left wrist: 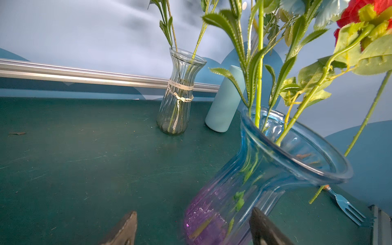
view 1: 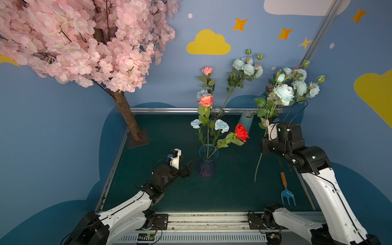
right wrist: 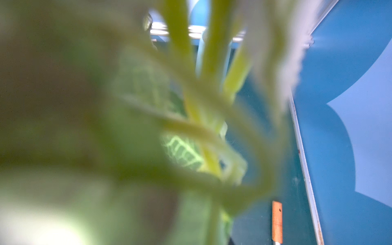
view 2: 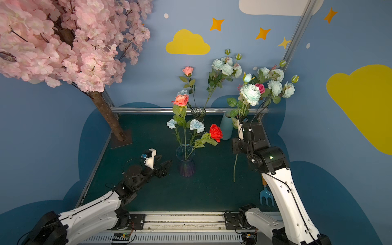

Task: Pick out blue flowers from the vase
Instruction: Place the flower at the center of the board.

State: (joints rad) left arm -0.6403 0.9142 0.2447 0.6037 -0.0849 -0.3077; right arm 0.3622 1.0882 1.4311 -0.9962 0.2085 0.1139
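Pink tree point(view 1: 70, 42) fills the far-left corner, trunk planted on the bench point(view 1: 161, 195), so little room that side. Left pincer point(view 1: 186, 167) sits low just beside the vase point(view 1: 206, 161), jaws apart, holding nothing; wrist view shows the vase point(left wrist: 265, 180) close between its tips. Still in that vase: two blue flowers point(view 1: 221, 125), plus coral and red rose point(view 1: 241, 132). Behind it a clear vase point(view 1: 216, 112) with another blue cluster and a pink rose, then a pale blue tube point(view 1: 246, 124) near the back rail. Right pincer point(view 1: 270, 132) is raised, jaws together on the stem of a big blue bunch point(view 1: 284, 93), stem end hanging down near the bench; right wrist view is all blurred leaves, so the grip itself can't be checked there. Fork point(view 1: 286, 191) lies near the right edge. Risks, judged: leaves of the remaining blue stems are tangled with the rose stems, so pulling one could drag a rose out or tip the vase unless the left pincer steadies it; the held bunch is top-heavy and could swing or slip in a thin-stem grip; its blooms sit close to the right wall and frame post. Open room: bare bench in front of the vase and centre-right, between vase and hanging stem; edges all railed.
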